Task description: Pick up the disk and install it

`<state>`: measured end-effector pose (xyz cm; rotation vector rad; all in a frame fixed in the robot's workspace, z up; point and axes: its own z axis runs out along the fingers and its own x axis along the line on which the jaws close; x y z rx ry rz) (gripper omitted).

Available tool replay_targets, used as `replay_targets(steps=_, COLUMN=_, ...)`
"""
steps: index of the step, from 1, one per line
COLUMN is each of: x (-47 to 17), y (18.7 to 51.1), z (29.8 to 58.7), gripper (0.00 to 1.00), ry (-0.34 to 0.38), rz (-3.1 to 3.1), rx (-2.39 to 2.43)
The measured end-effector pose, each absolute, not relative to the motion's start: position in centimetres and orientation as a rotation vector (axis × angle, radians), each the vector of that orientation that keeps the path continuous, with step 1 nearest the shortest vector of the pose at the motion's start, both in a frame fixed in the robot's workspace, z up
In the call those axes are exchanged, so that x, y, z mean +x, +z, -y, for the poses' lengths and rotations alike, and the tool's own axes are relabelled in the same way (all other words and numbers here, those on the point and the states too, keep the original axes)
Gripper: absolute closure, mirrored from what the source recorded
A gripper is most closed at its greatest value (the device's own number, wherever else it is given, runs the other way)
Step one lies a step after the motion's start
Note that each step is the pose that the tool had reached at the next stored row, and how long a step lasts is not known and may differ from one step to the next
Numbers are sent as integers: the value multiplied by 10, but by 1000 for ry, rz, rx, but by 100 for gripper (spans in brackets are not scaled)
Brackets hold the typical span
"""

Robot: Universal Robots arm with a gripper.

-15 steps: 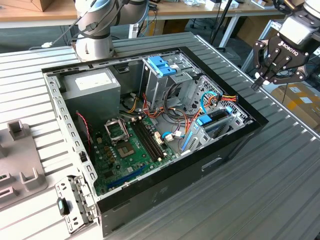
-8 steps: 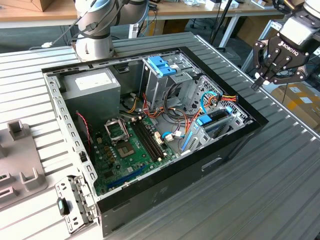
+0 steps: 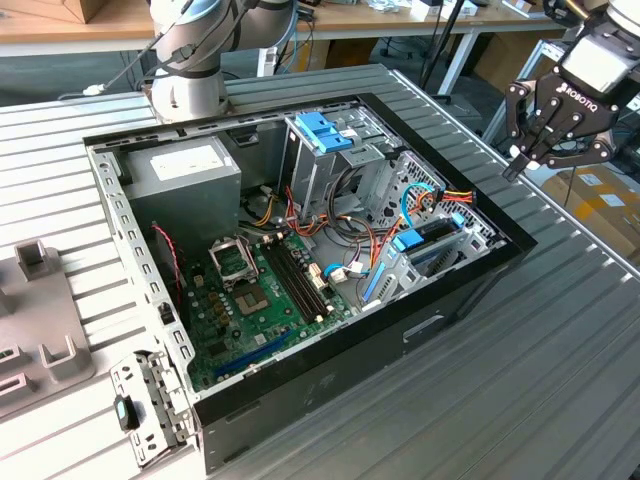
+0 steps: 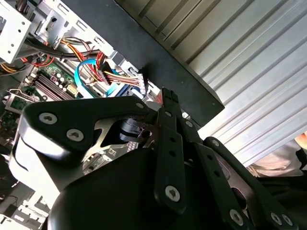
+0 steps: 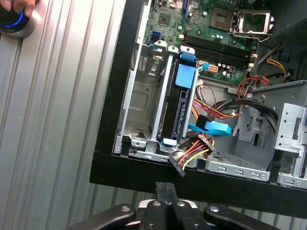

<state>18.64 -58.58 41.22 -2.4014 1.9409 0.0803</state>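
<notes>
The disk (image 3: 432, 238) is a dark drive in a bright blue carrier. It sits in a slot of the low grey drive cage, at the corner of the open computer case (image 3: 300, 385) on the exterior view's right. In the first wrist view the disk (image 5: 180, 103) lies along the cage with its blue tab toward the motherboard; the slot (image 5: 141, 100) beside it holds nothing. My gripper (image 3: 512, 170) hangs above the slatted table, outside the case and apart from the disk. Its fingers meet at the tips in both wrist views (image 5: 165, 188) (image 4: 167, 96), shut on nothing.
A light-blue bracket (image 3: 325, 130) tops the tall grey cage at the back of the case. A thin blue cable (image 5: 211, 128) and bundled coloured wires (image 5: 192, 155) lie beside the disk. Grey fixtures (image 3: 40, 340) stand on the table at the exterior view's left. A hand (image 5: 19, 5) rests on a round button.
</notes>
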Motion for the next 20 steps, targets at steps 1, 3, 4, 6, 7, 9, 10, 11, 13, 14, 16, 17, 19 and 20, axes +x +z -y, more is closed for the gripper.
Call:
replay_targets(steps=1, x=186, y=412, z=586, gripper=89, ry=81, rz=-1936, rx=-2406)
replay_targets(steps=3, x=186, y=412, z=586, gripper=89, ry=81, rz=-1925, rx=-2414)
replay_targets(steps=4, x=186, y=412, z=586, gripper=89, ry=81, rz=-1921, rx=-2418)
replay_targets(steps=6, x=186, y=412, z=586, gripper=89, ry=82, rz=-1905, rx=-2431)
replay_targets(steps=7, x=186, y=412, z=586, gripper=89, ry=82, rz=-1899, rx=-2435)
replay_targets(steps=9, x=186, y=412, z=586, gripper=89, ry=82, rz=-1891, rx=-2442)
replay_targets(steps=10, x=186, y=412, z=586, gripper=89, ry=82, rz=-1886, rx=-2446)
replay_targets(steps=11, x=186, y=412, z=586, gripper=89, ry=82, rz=-1881, rx=-2450)
replay_targets(steps=13, x=186, y=412, z=586, gripper=89, ry=83, rz=-1871, rx=-2458)
replay_targets(steps=14, x=186, y=412, z=586, gripper=89, ry=83, rz=-1866, rx=-2462)
replay_targets(steps=16, x=186, y=412, z=586, gripper=89, ry=83, rz=-1853, rx=-2472)
replay_targets(steps=17, x=186, y=412, z=586, gripper=89, ry=83, rz=-1848, rx=-2476)
replay_targets(steps=19, x=186, y=412, z=586, gripper=89, ry=84, rz=-1836, rx=-2485)
replay_targets(steps=20, x=186, y=412, z=586, gripper=89, ry=84, rz=-1831, rx=-2489)
